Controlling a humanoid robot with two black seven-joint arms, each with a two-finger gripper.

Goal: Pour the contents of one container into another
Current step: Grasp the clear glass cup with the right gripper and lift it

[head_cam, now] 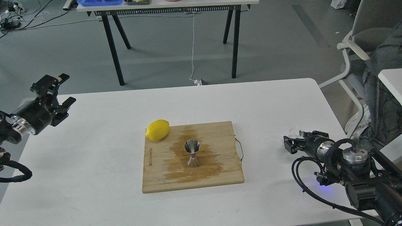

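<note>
The steel jigger (192,153) stands upright in the middle of the wooden cutting board (163,175), on a wet patch. The small clear glass cup (294,130) sits on the white table near the right edge, partly hidden behind my right gripper (295,140). That gripper lies low at the cup, its fingers apart, and the cup is between them. My left gripper (66,89) hovers open and empty over the table's far left edge, well away from the board.
A yellow lemon (157,129) rests at the board's back left corner. The board has a metal handle (240,150) on its right side. An office chair (361,47) stands off the table's right, and a second table (169,6) stands on the floor behind.
</note>
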